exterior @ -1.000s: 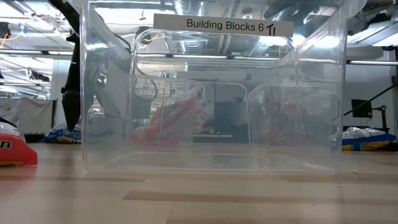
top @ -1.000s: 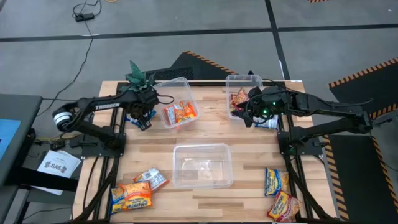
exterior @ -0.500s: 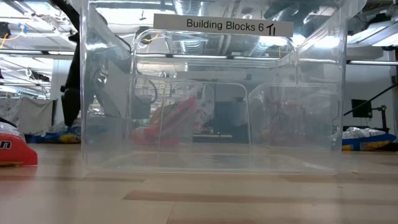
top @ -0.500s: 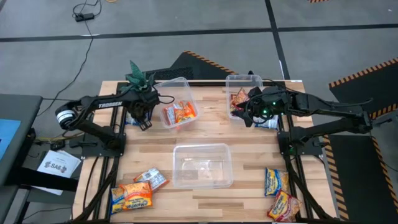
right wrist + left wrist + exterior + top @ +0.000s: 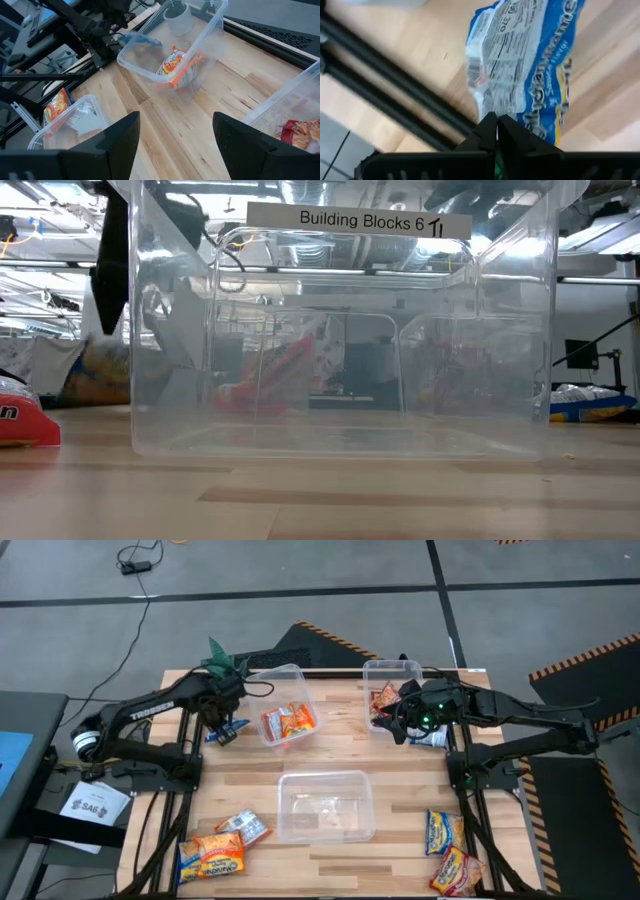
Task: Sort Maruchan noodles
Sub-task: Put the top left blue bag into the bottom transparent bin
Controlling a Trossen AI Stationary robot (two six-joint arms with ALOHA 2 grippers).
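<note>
Wood-slat table point(image 5: 330, 755) on a grey shop floor, three clear tubs on it, a small green plant point(image 5: 222, 662) at the far left corner.

Left side: left end effector point(image 5: 226, 728) sits just left of the far-left tub point(image 5: 285, 680), fingers pressed together on the edge of a blue-white packet point(image 5: 530, 65); the packet hangs from the pinch over bare wood, outside any tub. That tub already holds red-orange packets point(image 5: 289, 722). Near-left corner of the table: loose orange-yellow packets point(image 5: 212, 855) with one pale red-edged packet point(image 5: 243, 826) just beside them, all unsorted.

Centre: near tub point(image 5: 325, 805) looks empty of noodles, only something clear or pale on its floor. My read is that it is the likely bin for the blue-white ones, but nothing marks it.

Right side: far-right tub point(image 5: 392, 675) holds at least one red-orange packet point(image 5: 386, 698). Right end effector point(image 5: 172, 135) hovers at that tub, fingers spread, nothing between them. Near-right corner: two more packets point(image 5: 448, 850) lie loose, one yellow-and-blue, the other yellow-and-red.

Progress, judged from the layout: well under half. A few packets binned in the two far tubs, one in hand, both near-corner piles still to go.
</note>
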